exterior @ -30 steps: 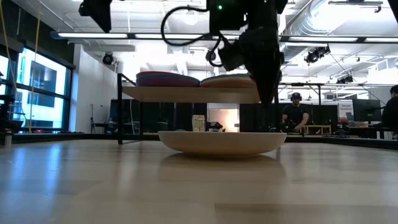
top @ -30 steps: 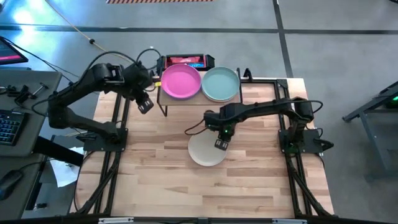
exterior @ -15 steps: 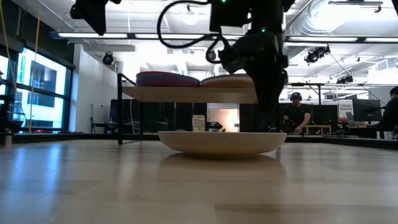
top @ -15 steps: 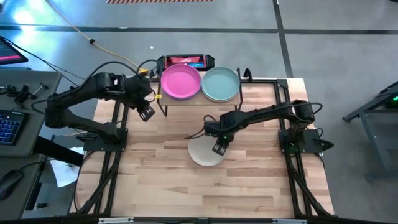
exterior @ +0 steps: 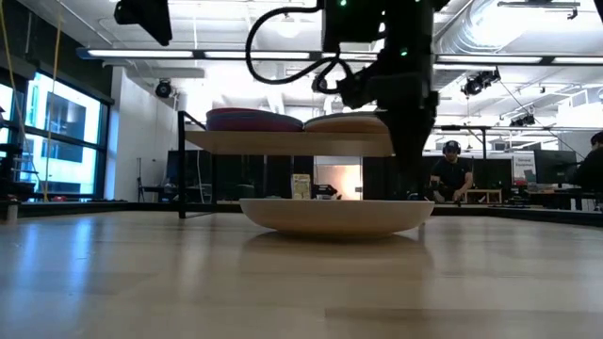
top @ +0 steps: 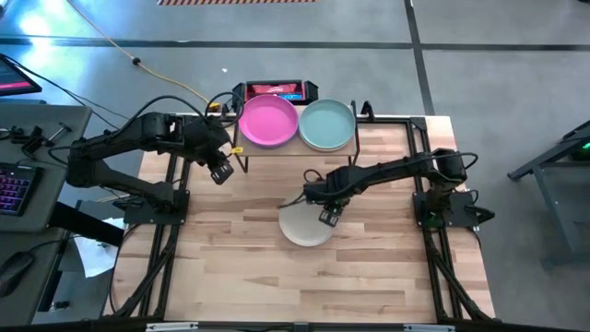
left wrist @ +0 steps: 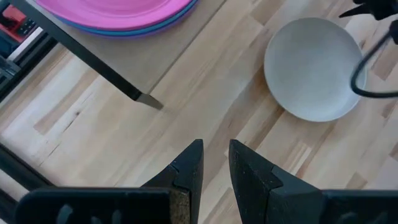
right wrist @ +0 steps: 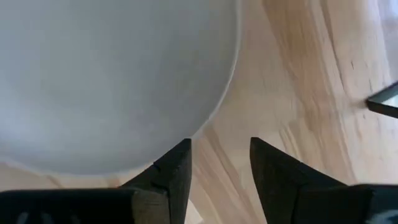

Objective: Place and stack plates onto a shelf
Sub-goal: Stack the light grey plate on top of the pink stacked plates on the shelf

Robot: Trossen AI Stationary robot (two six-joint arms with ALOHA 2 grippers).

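The shelf [top: 295, 146] sits at the far edge of the worktop [top: 240, 267], and everything else is easiest to place off it. On the shelf's left half there's a pink plate [top: 268, 121] (the left wrist view shows it's stacked, with a blue one [left wrist: 140, 30] peeking out just under it). On the right half, touching it side by side, is a teal plate [top: 326, 124]. From the low view the two shelf stacks [exterior: 297, 121] look about level with each other.

In front of the shelf, down on the worktop and well apart from it, lies a single cream plate [top: 302, 226], right side up.

The right gripper [top: 328, 216] hangs over that plate's rim on the side toward the shelf's right leg. Its fingers [right wrist: 171, 171] are spread apart with nothing between them; in its wrist view the plate's edge runs just past the left finger, and bare wood shows in the gap.

The left gripper [top: 219, 171] hovers just off the shelf's left front corner, above bare worktop. Its fingers [left wrist: 189, 168] stand only a narrow gap apart and hold nothing.

A person [exterior: 449, 173] sits in the room behind the shelf.
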